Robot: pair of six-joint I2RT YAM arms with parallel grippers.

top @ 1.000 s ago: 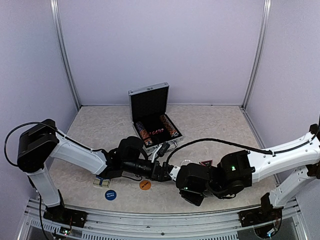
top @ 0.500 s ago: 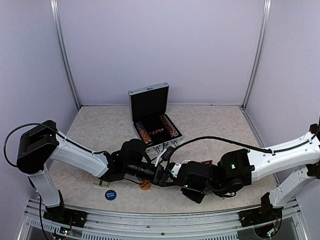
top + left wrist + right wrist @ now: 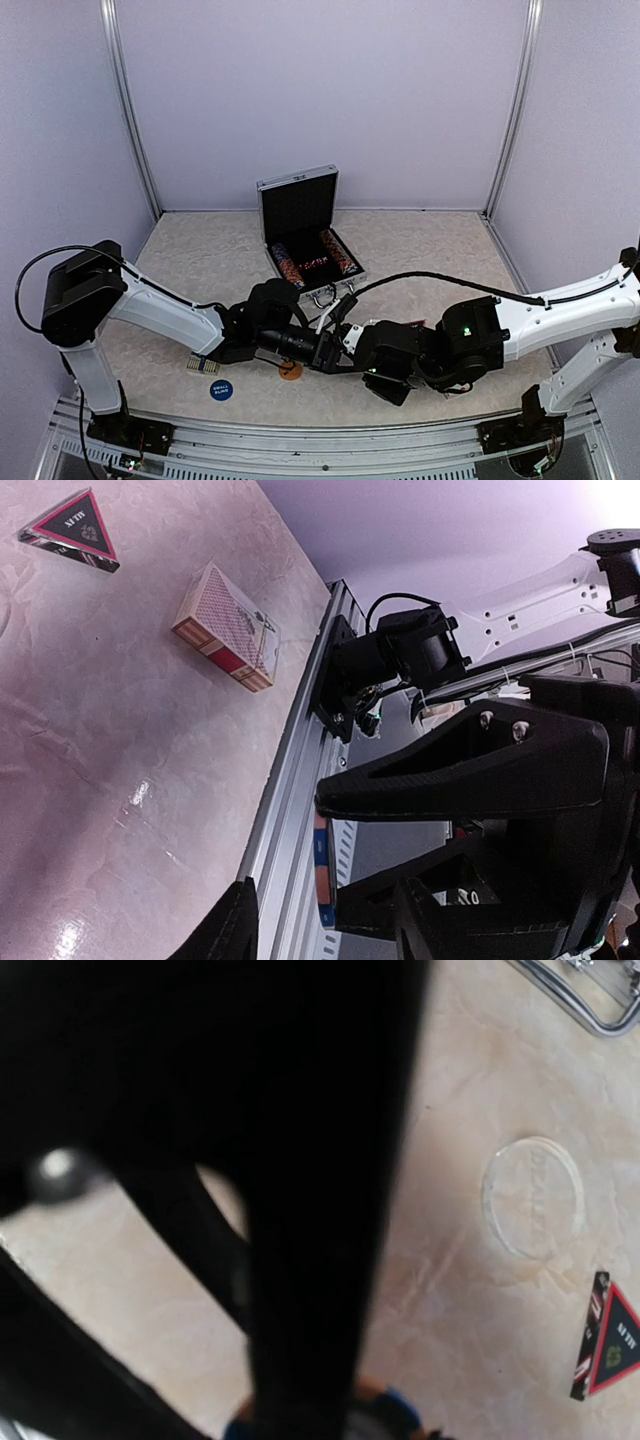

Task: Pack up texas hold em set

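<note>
**Arms close in over the orange disc**

Since a second ago the left arm has pushed further across. The orange disc [image 3: 291, 373], plain to see then, is now crossed only at its top edge by a cable. From above, the right gripper [image 3: 338, 325] meets it tip to tip near the middle of the table [image 3: 200, 260]. Behind them the silver briefcase [image 3: 300, 205] stands open with its lid upright and rows of striped chips [image 3: 338, 255] in its tray. A blue disc [image 3: 221, 390] and a card deck [image 3: 203, 364] lie near the left arm.

From the left wrist, its fingers [image 3: 230, 935] stand apart. A single chip [image 3: 322, 875] shows edge-on between them, up against the black bulk of the other tool. Farther off lie the dark triangle [image 3: 72, 525] and a red-backed deck [image 3: 225, 627], apart from each other.

From the right wrist, black blur fills most of the frame, and I cannot tell whether that tool's fingers are apart or together. A clear disc [image 3: 533, 1195] lies flat on the table between the triangle and the case's metal handle [image 3: 600, 1026].
</note>
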